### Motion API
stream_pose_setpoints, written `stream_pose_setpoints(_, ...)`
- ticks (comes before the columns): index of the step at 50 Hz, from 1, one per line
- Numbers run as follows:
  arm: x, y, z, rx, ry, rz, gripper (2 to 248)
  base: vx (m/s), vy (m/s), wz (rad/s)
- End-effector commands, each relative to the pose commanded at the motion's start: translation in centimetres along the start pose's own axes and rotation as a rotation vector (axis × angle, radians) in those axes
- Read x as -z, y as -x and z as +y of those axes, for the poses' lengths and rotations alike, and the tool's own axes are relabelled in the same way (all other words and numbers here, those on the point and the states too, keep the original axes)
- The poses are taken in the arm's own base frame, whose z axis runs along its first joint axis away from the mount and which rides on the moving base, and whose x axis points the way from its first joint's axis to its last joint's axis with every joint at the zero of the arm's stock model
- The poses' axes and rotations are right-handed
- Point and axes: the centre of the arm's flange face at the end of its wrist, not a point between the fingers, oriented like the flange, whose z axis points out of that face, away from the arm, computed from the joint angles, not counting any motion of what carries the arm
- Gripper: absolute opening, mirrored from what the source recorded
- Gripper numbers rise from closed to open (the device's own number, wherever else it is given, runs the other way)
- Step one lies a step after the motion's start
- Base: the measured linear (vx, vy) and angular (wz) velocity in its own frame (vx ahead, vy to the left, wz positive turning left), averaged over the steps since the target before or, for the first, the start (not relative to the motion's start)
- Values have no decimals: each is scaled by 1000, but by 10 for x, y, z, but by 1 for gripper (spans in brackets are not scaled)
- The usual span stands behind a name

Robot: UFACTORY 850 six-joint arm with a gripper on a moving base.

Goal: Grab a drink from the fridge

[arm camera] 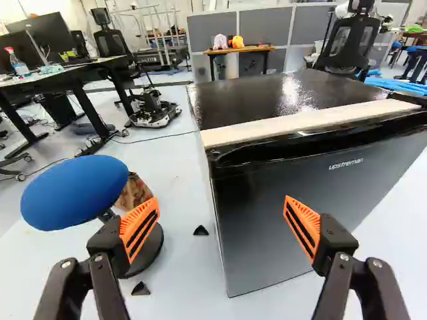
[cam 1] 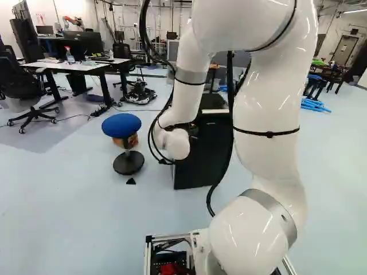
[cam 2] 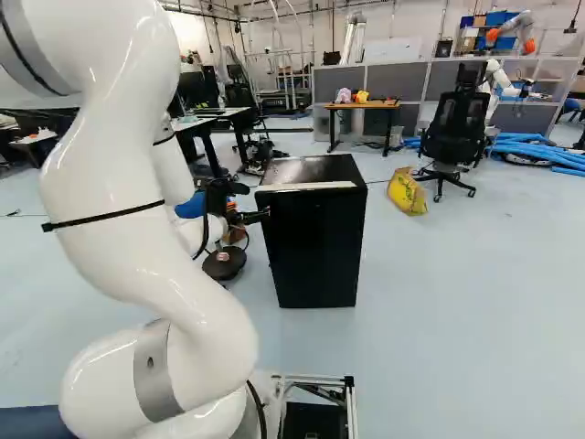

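Fridge, a squat black one [cam 2: 315, 242], stands on the floor just ahead of the arm [cam 1: 269, 106], its door closed and a pale strip running along the front edge of its top. Looking across from the left side of the left base view, I see a black office chair [cam 1: 17, 83] by a white-topped desk [cam 1: 80, 67] with a spray bottle [cam 1: 70, 57] on it. Next along, a low wheeled machine [cam 1: 140, 93] sits on the floor, and nearer to us is a stool [cam 1: 121, 125] with a round blue seat and a brown patterned thing [cam 1: 133, 139] behind it. Then comes the gripper [cam 2: 257, 203], near the fridge's stool-side edge. Its two fingers are spread wide, orange pads [arm camera: 140, 230] facing each other; in the wrist view the fridge's upright corner lies ahead of the gap between them. Whether either finger touches the door, I can't tell. Past the fridge, toward the right of the right base view, a wooden table [cam 2: 361, 105] holds a pink plush toy [cam 2: 344, 95] and a yellow one [cam 2: 362, 96]. Further over, a yellow bag [cam 2: 407, 192] lies by a black mesh chair [cam 2: 457, 128], with blue tubes [cam 2: 539, 151] on the floor beyond.
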Motion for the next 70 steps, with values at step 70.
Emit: stream_pose_setpoints(70, -34, 47, -46, -1, 187, 158, 247, 0, 0, 0)
